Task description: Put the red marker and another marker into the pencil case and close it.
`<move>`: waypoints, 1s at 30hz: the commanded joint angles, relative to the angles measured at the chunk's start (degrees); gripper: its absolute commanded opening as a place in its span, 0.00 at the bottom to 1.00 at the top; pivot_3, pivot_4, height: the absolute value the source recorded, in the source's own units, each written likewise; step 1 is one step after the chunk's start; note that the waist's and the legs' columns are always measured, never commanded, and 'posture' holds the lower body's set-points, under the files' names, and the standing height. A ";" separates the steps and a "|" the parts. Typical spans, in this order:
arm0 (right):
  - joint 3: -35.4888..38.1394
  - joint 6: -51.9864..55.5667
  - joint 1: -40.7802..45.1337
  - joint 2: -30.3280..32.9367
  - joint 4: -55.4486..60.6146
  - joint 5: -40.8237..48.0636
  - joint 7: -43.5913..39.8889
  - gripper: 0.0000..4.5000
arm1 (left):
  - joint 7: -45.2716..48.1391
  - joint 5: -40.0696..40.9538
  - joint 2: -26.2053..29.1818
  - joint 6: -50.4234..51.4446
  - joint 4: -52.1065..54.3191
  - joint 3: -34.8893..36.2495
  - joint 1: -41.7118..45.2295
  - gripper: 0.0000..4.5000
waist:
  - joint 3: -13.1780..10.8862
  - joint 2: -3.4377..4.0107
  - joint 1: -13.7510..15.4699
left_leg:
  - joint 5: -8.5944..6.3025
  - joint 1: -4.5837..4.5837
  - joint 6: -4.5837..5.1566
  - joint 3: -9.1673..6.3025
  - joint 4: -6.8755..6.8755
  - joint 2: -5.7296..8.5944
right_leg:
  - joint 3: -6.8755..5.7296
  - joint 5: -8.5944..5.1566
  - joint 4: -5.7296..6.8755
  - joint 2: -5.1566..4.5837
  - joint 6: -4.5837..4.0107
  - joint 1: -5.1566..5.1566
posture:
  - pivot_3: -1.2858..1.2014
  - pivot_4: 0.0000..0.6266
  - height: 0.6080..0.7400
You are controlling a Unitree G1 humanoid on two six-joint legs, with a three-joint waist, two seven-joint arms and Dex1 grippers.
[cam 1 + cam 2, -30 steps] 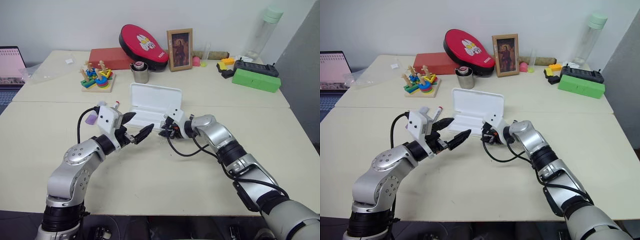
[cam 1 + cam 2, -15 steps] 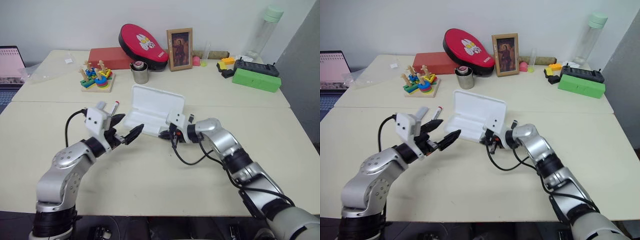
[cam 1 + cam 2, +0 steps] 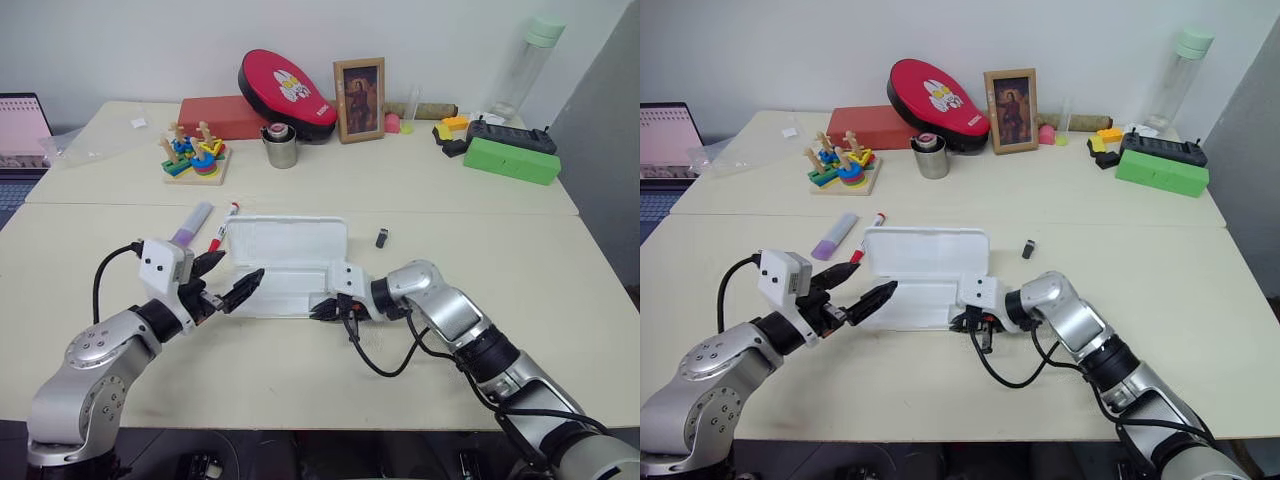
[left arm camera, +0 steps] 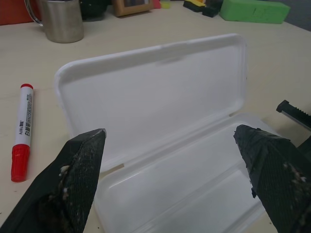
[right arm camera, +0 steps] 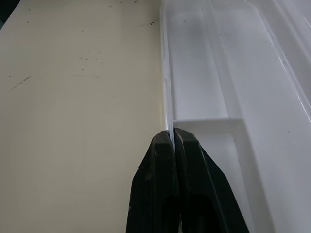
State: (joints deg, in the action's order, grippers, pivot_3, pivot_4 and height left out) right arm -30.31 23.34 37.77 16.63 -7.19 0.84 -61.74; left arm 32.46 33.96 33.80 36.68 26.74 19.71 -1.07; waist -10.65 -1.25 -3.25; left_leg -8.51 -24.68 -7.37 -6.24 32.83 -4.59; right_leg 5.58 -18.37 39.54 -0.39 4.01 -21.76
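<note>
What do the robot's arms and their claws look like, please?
Both arms are rounded silver-grey metal segments with black joints. Each wrist carries a boxy white module and a looping black cable. The left claw and right claw each have two tapered black fingers, scuffed with pale specks.

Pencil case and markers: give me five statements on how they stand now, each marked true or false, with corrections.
1. The pencil case lies open, lid up. True.
2. The red marker lies inside the case. False: it lies on the table beside the case.
3. The right end effector is shut on the case's front wall. True.
4. The left end effector is clamped on the purple marker. False: it is open and holds nothing; that marker lies on the table.
5. The case's tray is empty. True.
</note>
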 commanded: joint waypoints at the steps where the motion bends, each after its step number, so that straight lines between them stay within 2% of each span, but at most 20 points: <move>1: 0.69 0.71 0.48 -0.14 1.89 0.16 0.50 0.12 | -2.13 0.85 1.28 1.64 0.78 4.12 -1.01 1.00 | 0.00 0.00 -0.03 | 0.00 0.01 0.00 0.00 0.00 0.00 | 0.00 0.00 0.00 0.00 0.00 0.00 | 0.52 0.24 1.00; 7: 4.07 2.69 1.01 0.41 5.11 4.04 -0.44 0.47 | -4.58 -1.17 2.42 2.23 -3.65 7.59 -0.43 1.00 | 0.00 0.00 -0.01 | 0.00 0.01 0.00 0.00 0.00 0.00 | 0.01 0.00 0.00 0.00 0.00 0.00 | 0.52 0.24 1.00; 9: 6.69 4.49 1.40 -0.05 7.49 7.29 -0.86 0.57 | -5.95 -3.88 3.40 1.68 -6.37 6.51 0.70 1.00 | 0.00 0.00 0.00 | 0.00 0.01 0.00 0.00 0.00 0.00 | 0.00 0.00 -0.01 0.00 0.00 0.00 | 0.52 0.24 1.00; 12: 10.52 6.35 2.40 -1.04 10.28 11.36 -0.24 0.79 | -7.85 -6.92 4.02 2.12 -11.02 3.93 3.79 1.00 | 0.00 0.01 0.01 | 0.00 0.01 0.00 -0.01 0.00 0.00 | 0.00 0.00 0.00 0.00 0.01 0.00 | 0.52 0.24 1.00; 16: 17.23 8.84 6.15 -4.10 12.47 16.19 4.49 0.99 | -8.98 -10.07 3.30 1.61 -16.79 0.37 8.52 1.00 | 0.00 0.00 0.07 | 0.00 0.01 0.00 -0.01 -0.01 0.01 | -0.01 0.00 0.01 0.00 0.00 0.00 | 0.52 0.24 1.00; 23: 22.85 8.46 11.28 -5.83 11.44 17.37 12.32 1.00 | -8.14 -13.77 2.67 0.43 -24.59 -5.57 14.82 1.00 | -0.01 0.01 0.14 | 0.00 0.00 0.00 -0.01 -0.06 0.00 | -0.02 0.01 0.00 0.00 -0.01 -0.01 | 0.52 0.24 1.00; 30: 24.45 8.47 12.82 -5.71 11.22 18.43 14.77 1.00 | -8.04 -17.09 1.68 -1.94 -32.77 -8.61 20.88 1.00 | 0.00 0.01 0.07 | 0.00 0.00 0.00 -0.01 -0.06 0.01 | -0.02 0.01 0.11 0.00 -0.01 -0.07 | 0.52 0.24 1.00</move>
State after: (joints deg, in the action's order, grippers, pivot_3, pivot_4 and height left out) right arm -7.22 32.83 49.35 10.95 2.41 18.04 -47.73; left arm 24.39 18.04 35.47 36.61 -4.86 11.49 17.75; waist -10.65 -1.24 -3.18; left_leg -8.51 -24.68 -7.37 -6.25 32.77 -4.59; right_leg 5.55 -18.36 39.67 -0.39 4.00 -21.83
